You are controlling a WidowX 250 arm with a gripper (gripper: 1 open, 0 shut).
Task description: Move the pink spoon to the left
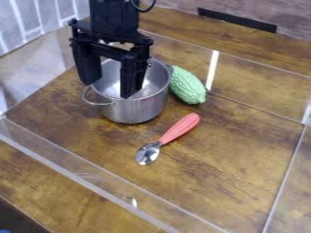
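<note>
The gripper (111,76) hangs over the steel pot (127,98) with its jaws spread wide and nothing between them. The pink spoon (170,136) lies flat on the wooden table (231,173), in front of the pot and near the bumpy green vegetable (187,84). It looks light and stiff; the thick plastic handle (less slippery than the polished bowl) seems the better place to pinch.
</note>
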